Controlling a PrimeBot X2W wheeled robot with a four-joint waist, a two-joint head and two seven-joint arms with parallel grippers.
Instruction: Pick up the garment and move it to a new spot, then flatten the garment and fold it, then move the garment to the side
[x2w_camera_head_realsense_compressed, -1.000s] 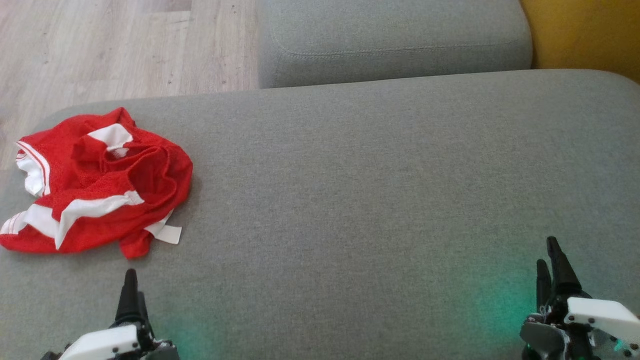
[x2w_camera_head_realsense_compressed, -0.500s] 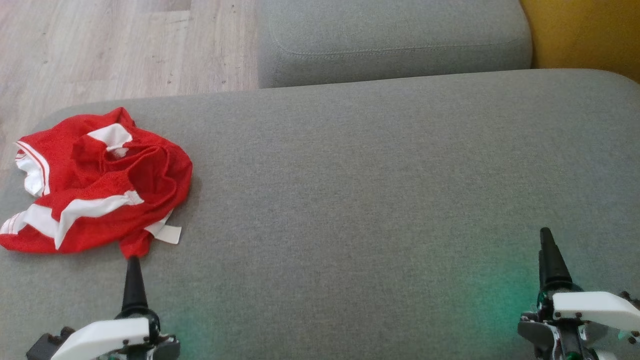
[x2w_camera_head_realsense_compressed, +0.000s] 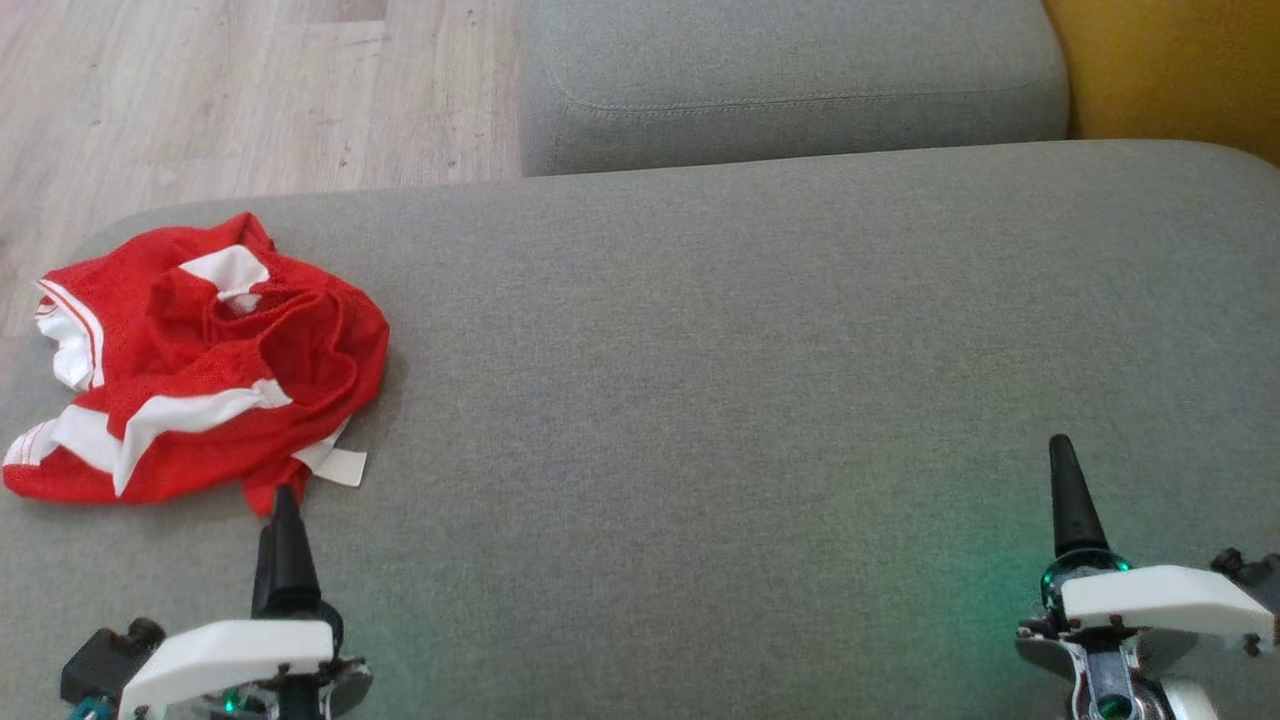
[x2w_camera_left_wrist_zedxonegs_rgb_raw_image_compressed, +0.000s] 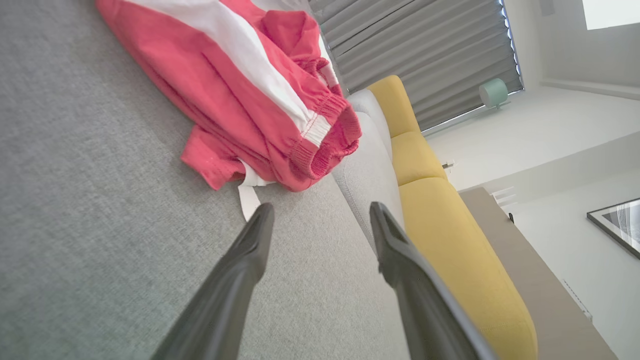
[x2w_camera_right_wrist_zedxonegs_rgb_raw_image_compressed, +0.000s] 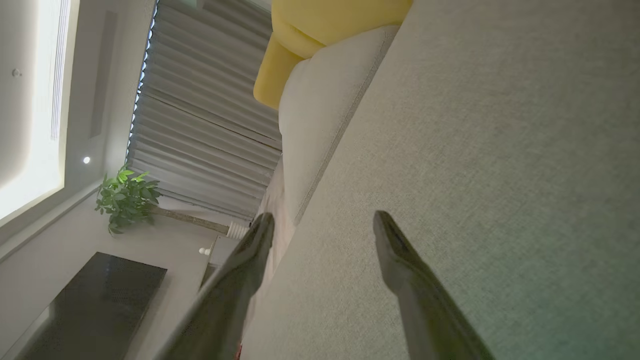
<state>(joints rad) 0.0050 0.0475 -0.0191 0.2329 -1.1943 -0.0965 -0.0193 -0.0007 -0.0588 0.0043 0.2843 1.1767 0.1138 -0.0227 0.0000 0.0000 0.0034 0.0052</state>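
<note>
A crumpled red garment with white stripes (x2w_camera_head_realsense_compressed: 200, 360) lies on the far left of the grey sofa seat (x2w_camera_head_realsense_compressed: 750, 330). In the left wrist view the garment (x2w_camera_left_wrist_zedxonegs_rgb_raw_image_compressed: 240, 95) sits just beyond the fingertips, its white tag nearest. My left gripper (x2w_camera_head_realsense_compressed: 285, 500) is open and empty, its tips at the garment's near edge. Low on the right, my right gripper (x2w_camera_head_realsense_compressed: 1060, 455) hovers over bare cushion, open and empty, with its fingers (x2w_camera_right_wrist_zedxonegs_rgb_raw_image_compressed: 400, 260) spread apart in the right wrist view.
A grey cushion block (x2w_camera_head_realsense_compressed: 790, 80) stands behind the seat, with a yellow sofa part (x2w_camera_head_realsense_compressed: 1170, 70) at the far right. Wooden floor (x2w_camera_head_realsense_compressed: 230, 90) lies beyond the seat's left and far edge. Bare cushion stretches between the garment and my right gripper.
My left gripper has advanced up to the garment's near edge. The right gripper has also crept forward and slightly left. The garment has not moved.
</note>
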